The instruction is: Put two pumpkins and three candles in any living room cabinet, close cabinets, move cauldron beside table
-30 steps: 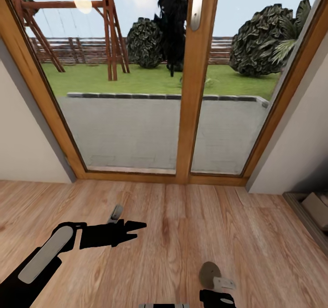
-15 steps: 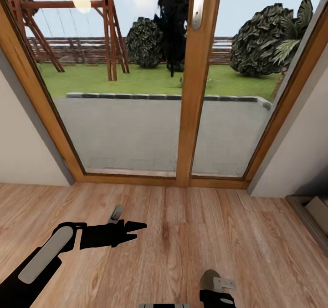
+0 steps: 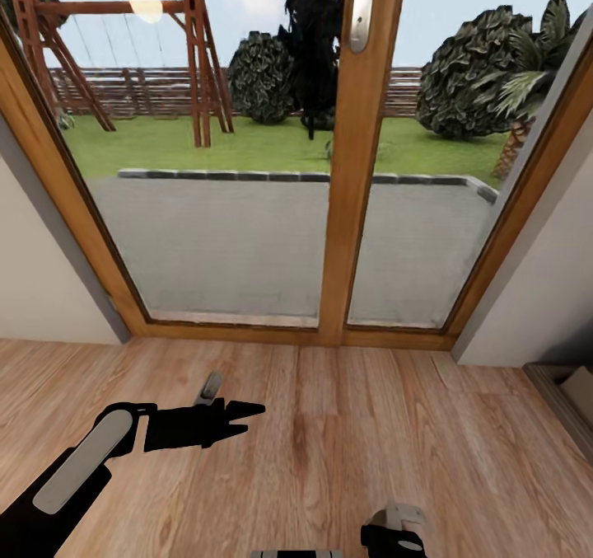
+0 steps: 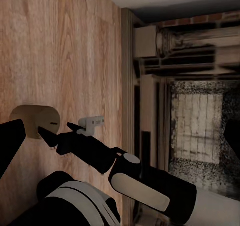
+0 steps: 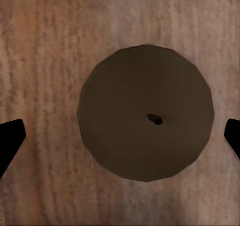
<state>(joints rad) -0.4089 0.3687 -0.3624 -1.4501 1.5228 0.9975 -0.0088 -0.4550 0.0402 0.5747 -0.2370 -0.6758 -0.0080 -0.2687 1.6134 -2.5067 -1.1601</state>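
A candle (image 5: 145,113) stands on the wooden floor, seen as a round tan-brown top with a small dark wick. My right gripper (image 5: 125,133) hangs open straight above it, one black finger on each side and neither touching it. In the head view, at the bottom edge, the candle (image 3: 380,515) peeks out from under my right gripper (image 3: 394,537). The left wrist view shows the candle (image 4: 30,118) just beyond that gripper's tips. My left gripper (image 3: 251,420) is open and empty above bare floor. The pumpkins and the cauldron are out of view.
A glass double door (image 3: 354,212) with a wooden frame stands straight ahead, with a patio and garden behind it. White walls flank it on both sides. A low dark-edged unit (image 3: 568,389) with a pale box sits at the right edge.
The whole head view has shifted: the door is closer and the floor has slid down the picture. The candle now sits further under my right gripper. Both arms hold the same pose.
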